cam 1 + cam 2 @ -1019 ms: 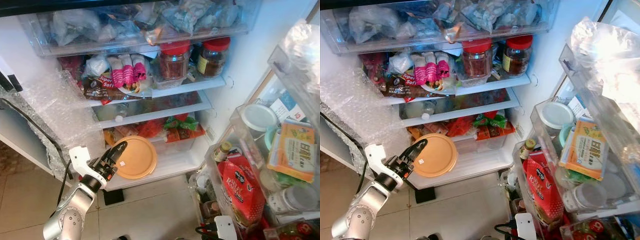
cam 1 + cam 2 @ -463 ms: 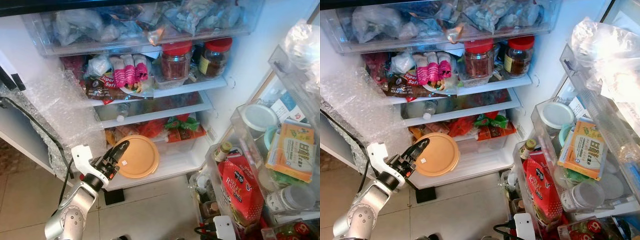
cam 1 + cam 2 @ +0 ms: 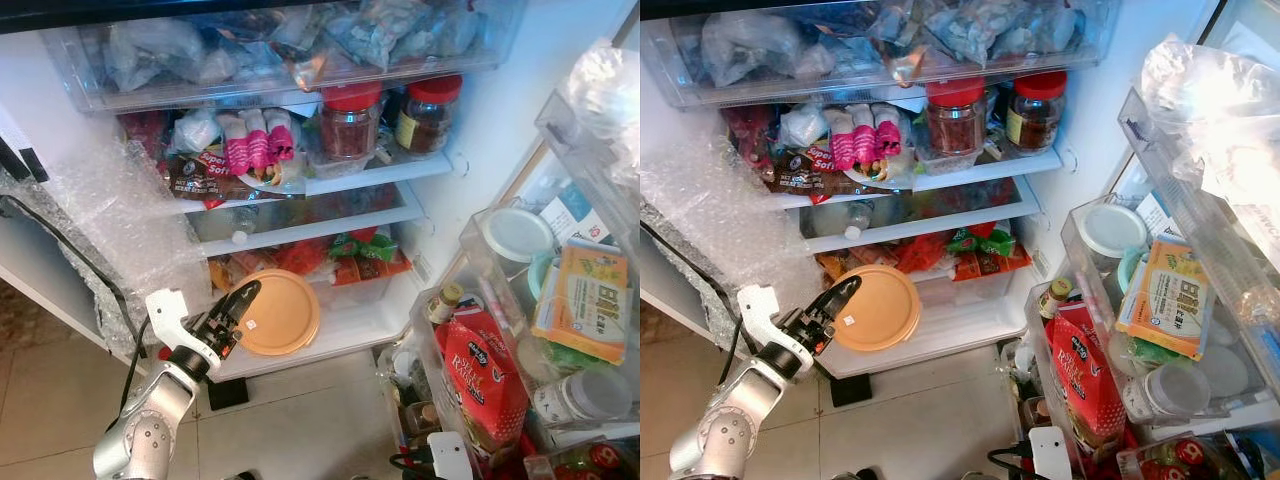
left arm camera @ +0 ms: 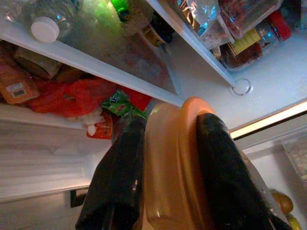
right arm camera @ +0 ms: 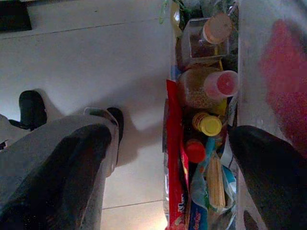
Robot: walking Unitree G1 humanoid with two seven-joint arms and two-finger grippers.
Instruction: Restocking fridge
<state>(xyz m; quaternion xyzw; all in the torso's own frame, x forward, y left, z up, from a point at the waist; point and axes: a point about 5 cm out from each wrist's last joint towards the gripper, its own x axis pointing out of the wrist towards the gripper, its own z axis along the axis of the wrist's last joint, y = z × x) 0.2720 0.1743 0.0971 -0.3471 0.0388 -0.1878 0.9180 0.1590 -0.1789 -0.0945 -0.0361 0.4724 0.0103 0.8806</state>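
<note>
Left tool [image 3: 238, 304] grips the orange lid [image 3: 279, 314] by its rim, before the fridge's lowest shelf [image 3: 345, 322]; right tool [image 5: 168, 158], fingers spread apart, hangs above door-bin bottles [image 5: 204, 88]

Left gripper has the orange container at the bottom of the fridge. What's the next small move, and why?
Probably ease the left gripper forward, sliding the orange container deeper onto the bottom shelf. The fingers are shut on its rim, and it sits at the shelf's front edge, with bare shelf to its right and red packets behind. Letting go now might tip it out.
</note>
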